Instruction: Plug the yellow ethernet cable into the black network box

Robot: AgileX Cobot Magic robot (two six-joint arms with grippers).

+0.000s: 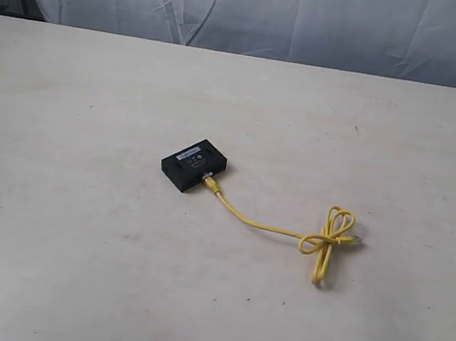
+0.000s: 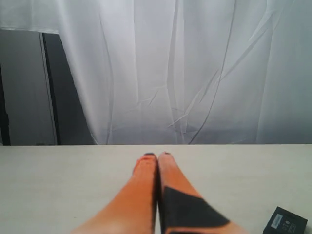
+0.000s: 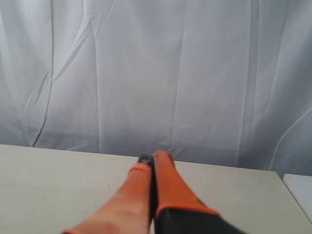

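Note:
The black network box [image 1: 194, 165] lies flat near the middle of the table, pale label strip on top. The yellow ethernet cable [image 1: 288, 231] runs from the box's near right side, where one plug [image 1: 211, 185] sits against it, to a knotted loop [image 1: 332, 233] further right; its other clear plug [image 1: 357, 240] lies free. Neither gripper shows in the exterior view. In the left wrist view my left gripper [image 2: 157, 156] is shut with nothing in it, and the black network box [image 2: 285, 222] peeks in at the corner. My right gripper [image 3: 154, 158] is shut and empty, above bare table.
The pale table [image 1: 71, 241] stretches all around the box and cable. A white curtain [image 1: 278, 11] hangs behind the far edge. A dark doorway or panel [image 2: 29, 87] shows in the left wrist view. The table's side edge [image 3: 287, 187] shows in the right wrist view.

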